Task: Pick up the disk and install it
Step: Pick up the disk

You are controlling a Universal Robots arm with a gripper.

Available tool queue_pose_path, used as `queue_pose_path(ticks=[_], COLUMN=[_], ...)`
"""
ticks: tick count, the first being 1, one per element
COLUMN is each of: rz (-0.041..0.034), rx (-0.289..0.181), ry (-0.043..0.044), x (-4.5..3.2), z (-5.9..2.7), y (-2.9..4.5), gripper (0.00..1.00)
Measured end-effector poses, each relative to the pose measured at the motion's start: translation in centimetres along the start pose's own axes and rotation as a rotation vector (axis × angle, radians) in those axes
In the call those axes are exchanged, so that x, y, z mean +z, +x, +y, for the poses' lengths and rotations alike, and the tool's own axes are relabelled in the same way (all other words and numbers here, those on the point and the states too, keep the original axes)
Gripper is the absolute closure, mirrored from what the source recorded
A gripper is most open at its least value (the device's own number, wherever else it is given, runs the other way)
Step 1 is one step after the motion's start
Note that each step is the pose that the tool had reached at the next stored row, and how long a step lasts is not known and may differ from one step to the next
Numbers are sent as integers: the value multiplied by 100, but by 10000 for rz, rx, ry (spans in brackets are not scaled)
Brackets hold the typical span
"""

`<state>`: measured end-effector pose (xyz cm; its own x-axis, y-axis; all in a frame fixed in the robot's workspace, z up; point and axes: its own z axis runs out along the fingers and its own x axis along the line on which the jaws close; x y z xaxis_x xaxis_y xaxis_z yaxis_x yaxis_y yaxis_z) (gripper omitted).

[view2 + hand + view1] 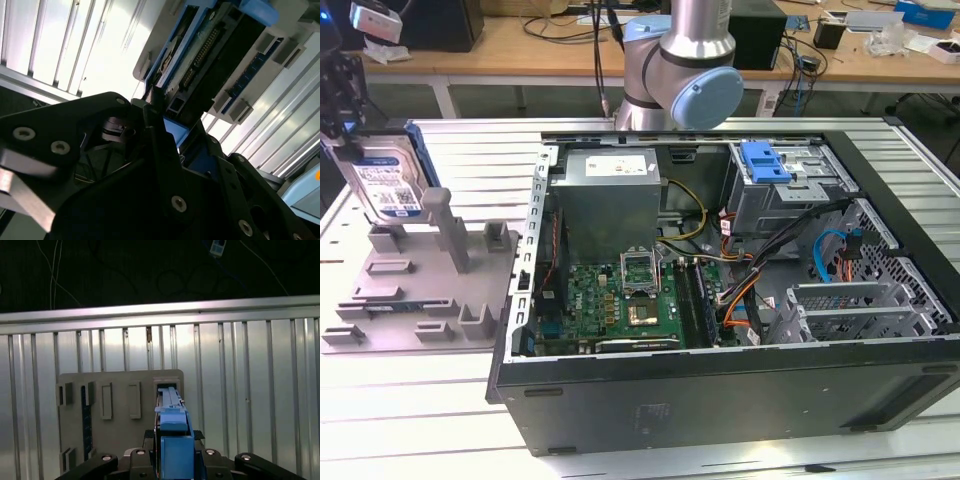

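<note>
Claw (173,450) clamps disk (388,175) over grey fixture (410,300), beside open case (720,395)

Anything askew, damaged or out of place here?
Nothing damaged or spilled. The disk leans tilted over the grey holder plate, but the gripper is clamped on its blue edge, so that fits a pick.

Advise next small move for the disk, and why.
Probably raise the disk straight up: the gripper looks clamped on its blue frame, its lower edge sits low over the grey fixture, and a tall post stands between it and the open case.
</note>
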<state>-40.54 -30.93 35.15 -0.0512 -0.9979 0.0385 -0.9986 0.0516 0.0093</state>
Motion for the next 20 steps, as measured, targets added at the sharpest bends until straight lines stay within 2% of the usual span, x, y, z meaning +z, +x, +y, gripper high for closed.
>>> queue_pose_path(ticks=[10,17,20], rz=[0,-1,-1], rx=[0,0,0], ry=[0,0,-1], x=[-199,-389,-500], z=[2,4,5], y=[8,15,19], gripper=[63,63,63])
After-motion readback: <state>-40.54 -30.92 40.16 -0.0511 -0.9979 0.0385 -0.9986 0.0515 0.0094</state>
